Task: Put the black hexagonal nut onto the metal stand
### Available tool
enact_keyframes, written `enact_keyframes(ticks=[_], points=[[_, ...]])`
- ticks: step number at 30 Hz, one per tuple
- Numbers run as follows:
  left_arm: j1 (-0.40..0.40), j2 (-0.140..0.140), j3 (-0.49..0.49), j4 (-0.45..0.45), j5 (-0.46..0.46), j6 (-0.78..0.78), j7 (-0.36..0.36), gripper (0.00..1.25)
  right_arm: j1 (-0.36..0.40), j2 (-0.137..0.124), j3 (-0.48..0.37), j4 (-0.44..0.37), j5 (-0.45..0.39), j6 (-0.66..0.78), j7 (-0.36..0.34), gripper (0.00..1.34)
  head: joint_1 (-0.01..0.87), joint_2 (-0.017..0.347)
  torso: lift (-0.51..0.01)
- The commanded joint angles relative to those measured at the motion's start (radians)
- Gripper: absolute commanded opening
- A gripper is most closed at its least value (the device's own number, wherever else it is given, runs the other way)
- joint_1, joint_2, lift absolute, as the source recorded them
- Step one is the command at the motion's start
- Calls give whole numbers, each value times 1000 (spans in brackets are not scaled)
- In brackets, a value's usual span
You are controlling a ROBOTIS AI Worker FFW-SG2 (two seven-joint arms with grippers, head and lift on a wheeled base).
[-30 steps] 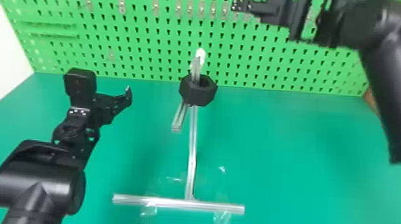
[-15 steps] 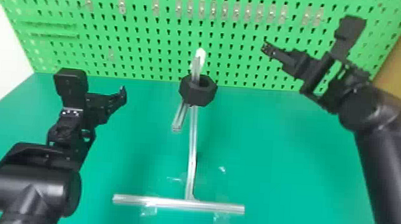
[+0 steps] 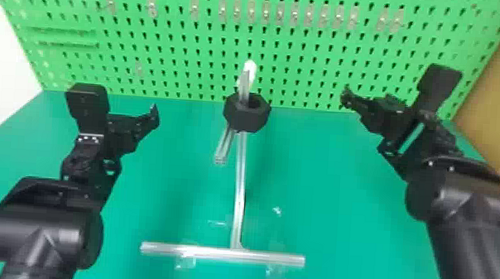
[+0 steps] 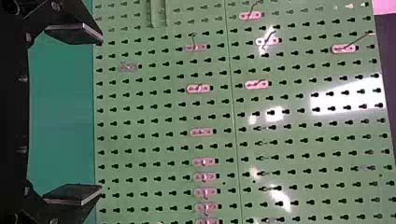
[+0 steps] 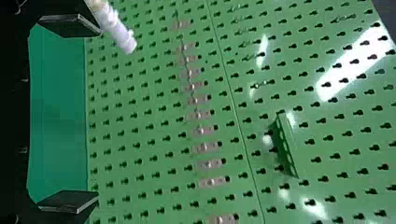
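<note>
Nut (image 3: pixel 244 119) sits on the metal stand (image 3: pixel 240 182) between left pincer (image 3: pixel 153 116) and right pincer (image 3: pixel 345 99), both released wide.

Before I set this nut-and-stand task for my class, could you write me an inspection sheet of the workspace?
Surface: green table, flat
Job's things: black hexagonal nut up on the metal stand; cannot tell how firmly seated
Clutter: bits of clear tape at the stand's base
Grippers: left gripper and right gripper open, either side of the stand
Cables: nothing seen
Surroundings: green pegboard behind, holding small clips
</note>
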Motion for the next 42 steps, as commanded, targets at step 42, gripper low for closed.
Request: enact_keyframes(ticks=[42], points=[[-8,-21,-10,80,42,-87,0,1101,170,-8,76,57,126,-398,-142,1255,693,81,-1]])
